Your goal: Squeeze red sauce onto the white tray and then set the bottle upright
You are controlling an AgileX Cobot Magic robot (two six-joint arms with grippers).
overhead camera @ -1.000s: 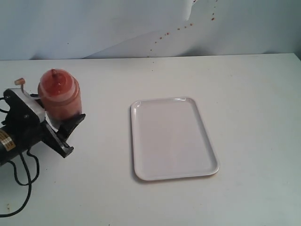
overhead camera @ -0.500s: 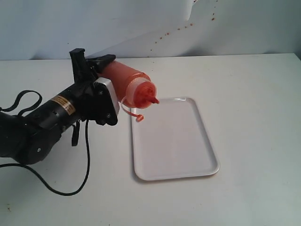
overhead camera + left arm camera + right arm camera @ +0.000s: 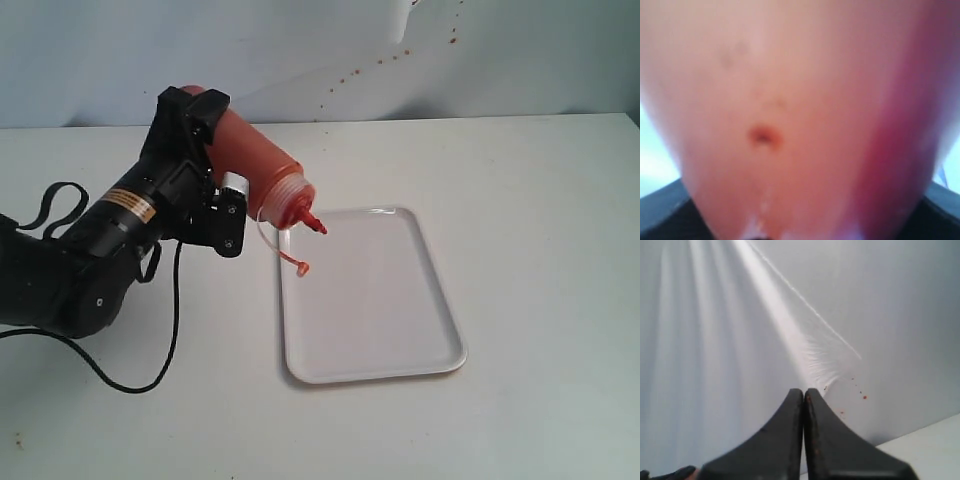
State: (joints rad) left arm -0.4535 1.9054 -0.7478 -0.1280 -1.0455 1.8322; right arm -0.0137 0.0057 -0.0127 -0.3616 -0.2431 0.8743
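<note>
We're watching the left gripper (image 3: pixel 212 150) clamping the bottle (image 3: pixel 262 165) around its body, the arm holding it tilted nozzle-down just over the white tray (image 3: pixel 370 300) at its far-left corner, cap dangling by the left rim. Most of the tray is lying open rightward. The right gripper (image 3: pixel 804 405) is pinching closed, holding nothing.

Matte white table (image 3: pixel 540 200) extends beneath and to the right of the left gripper (image 3: pixel 212 150). Behind the gripper hangs a creased, pale blue-grey backdrop (image 3: pixel 100 50) with red-brown specks (image 3: pixel 352 72). Lighting is even.

Translucent smooth plastic bottle (image 3: pixel 256 157); glossy white plastic white tray (image 3: pixel 370 300); matt table (image 3: pixel 540 250).
</note>
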